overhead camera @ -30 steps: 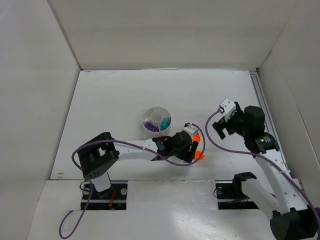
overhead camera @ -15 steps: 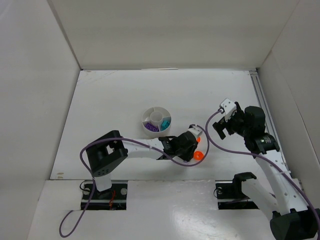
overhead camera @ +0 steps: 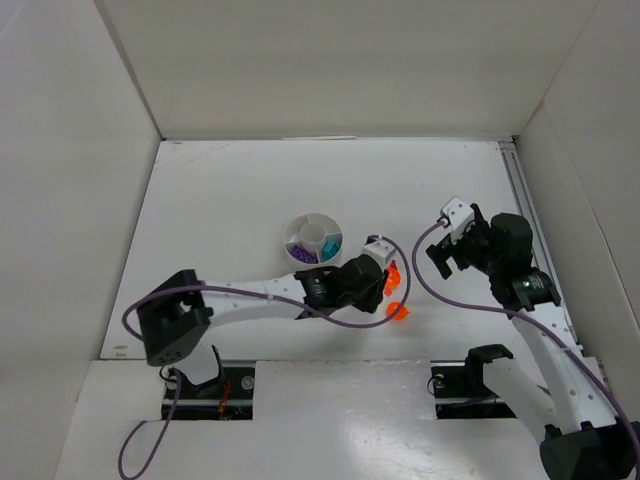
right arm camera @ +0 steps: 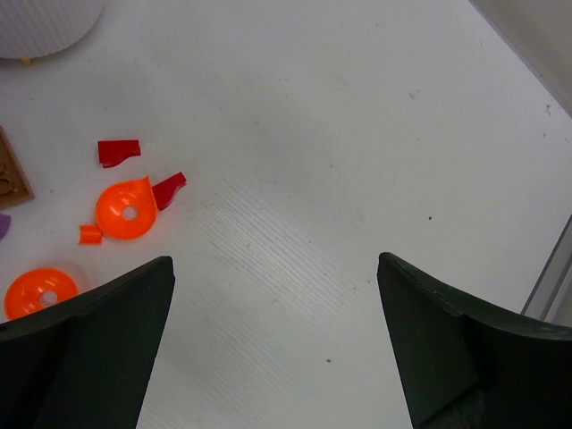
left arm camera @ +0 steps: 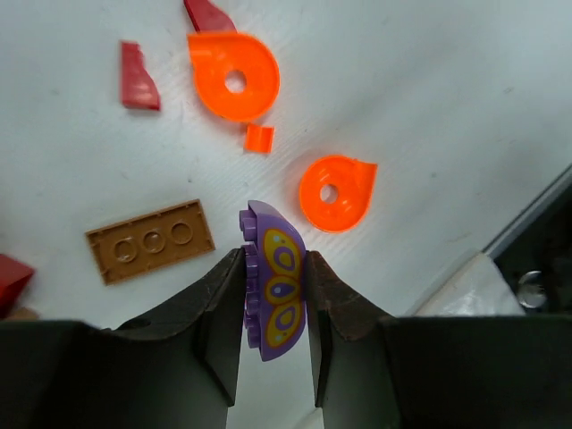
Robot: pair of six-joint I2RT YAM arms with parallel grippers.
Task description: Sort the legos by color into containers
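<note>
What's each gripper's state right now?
Left gripper: closed on a purple brick with a yellow pattern.
Right gripper: open, holding nothing.

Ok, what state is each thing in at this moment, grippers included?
left gripper, shut on the purple piece.
right gripper, open, holding nothing.
purple piece, on edge, clamped in the left gripper.
orange rounded pieces, both flat on the table, apart.
brown plate, flat, studs down.
red pieces, loose on the table.
dish, upright, holding purple bricks and teal bricks.
</note>
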